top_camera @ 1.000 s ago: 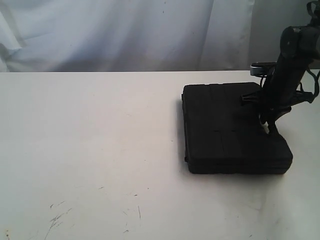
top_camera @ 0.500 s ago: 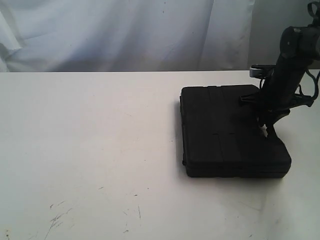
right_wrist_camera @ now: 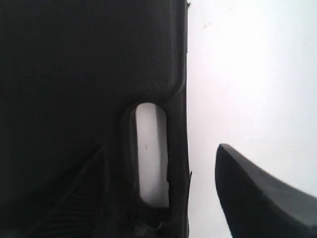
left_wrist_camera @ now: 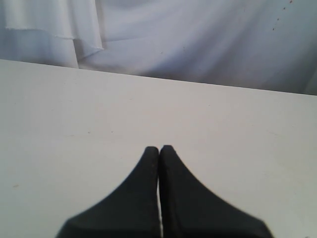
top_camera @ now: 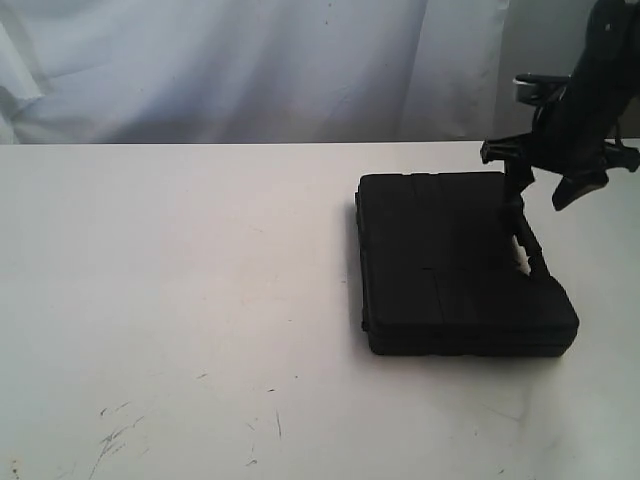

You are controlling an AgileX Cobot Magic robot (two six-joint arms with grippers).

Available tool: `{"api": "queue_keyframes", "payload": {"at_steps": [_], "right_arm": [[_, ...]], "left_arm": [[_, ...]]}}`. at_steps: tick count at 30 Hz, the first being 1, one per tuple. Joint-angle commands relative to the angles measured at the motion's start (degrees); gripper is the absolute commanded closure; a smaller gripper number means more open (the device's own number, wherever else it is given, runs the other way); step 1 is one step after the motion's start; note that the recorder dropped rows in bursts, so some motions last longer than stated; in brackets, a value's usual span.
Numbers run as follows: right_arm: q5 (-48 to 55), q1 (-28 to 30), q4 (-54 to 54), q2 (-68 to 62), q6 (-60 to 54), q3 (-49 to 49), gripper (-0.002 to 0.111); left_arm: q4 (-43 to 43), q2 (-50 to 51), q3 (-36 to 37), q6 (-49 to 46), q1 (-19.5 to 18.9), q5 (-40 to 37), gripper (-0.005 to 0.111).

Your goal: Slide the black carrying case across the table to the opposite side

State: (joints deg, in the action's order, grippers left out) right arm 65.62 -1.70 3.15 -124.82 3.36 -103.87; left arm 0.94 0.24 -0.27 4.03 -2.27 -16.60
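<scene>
The matte black case point(top_camera: 460, 262) lies flat on the right half of the white table point(top_camera: 180, 280). My right gripper point(top_camera: 545, 195) hangs open just above the case's far right corner, apart from it. In the right wrist view the case point(right_wrist_camera: 74, 74) fills one side and its handle slot point(right_wrist_camera: 151, 153) shows table through it. There my right gripper point(right_wrist_camera: 161, 148) straddles the handle edge, with one finger point(right_wrist_camera: 262, 198) over bare table point(right_wrist_camera: 247, 74) and the other over the lid. My left gripper point(left_wrist_camera: 159, 148) is shut and empty over bare table point(left_wrist_camera: 74, 109); the exterior view does not show it.
A white curtain point(top_camera: 250, 70) hangs behind the table's far edge. Thin dark scratches point(top_camera: 115, 435) mark the near left of the tabletop. White table stretches to the left of the case.
The case has slid a little to the left. My right gripper has lifted up off the case's handle edge and now hangs higher, with its fingers spread.
</scene>
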Motion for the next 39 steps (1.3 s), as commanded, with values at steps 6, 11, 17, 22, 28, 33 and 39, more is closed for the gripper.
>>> {"api": "queue_keyframes", "payload": {"at_steps": [6, 11, 17, 22, 28, 33, 39], "right_arm": [[1.39, -0.04, 7.69, 13.2, -2.28, -0.34, 0.105], [-7.29, -1.39, 7.63, 22.04, -2.49, 4.91, 0.108], [-26.04, -4.39, 8.84, 34.77, -1.73, 22.43, 0.108], [-40.23, -7.43, 8.84, 46.04, -1.84, 36.95, 0.108], [-39.96, -8.55, 10.14, 56.05, -0.37, 44.42, 0.108], [-38.01, -8.55, 9.83, 60.87, -0.36, 44.67, 0.108], [-38.36, -8.55, 9.44, 64.52, -1.45, 44.67, 0.108]], "left_arm": [[-0.02, -0.24, 0.27, 0.07, -0.17, 0.3, 0.107], [-0.02, -0.24, 0.27, 0.07, -0.17, 0.3, 0.107], [-0.02, -0.24, 0.27, 0.07, -0.17, 0.3, 0.107], [-0.02, -0.24, 0.27, 0.07, -0.17, 0.3, 0.107], [-0.02, -0.24, 0.27, 0.07, -0.17, 0.3, 0.107], [-0.02, -0.24, 0.27, 0.07, -0.17, 0.3, 0.107], [-0.02, -0.24, 0.27, 0.07, -0.17, 0.3, 0.107]]}}
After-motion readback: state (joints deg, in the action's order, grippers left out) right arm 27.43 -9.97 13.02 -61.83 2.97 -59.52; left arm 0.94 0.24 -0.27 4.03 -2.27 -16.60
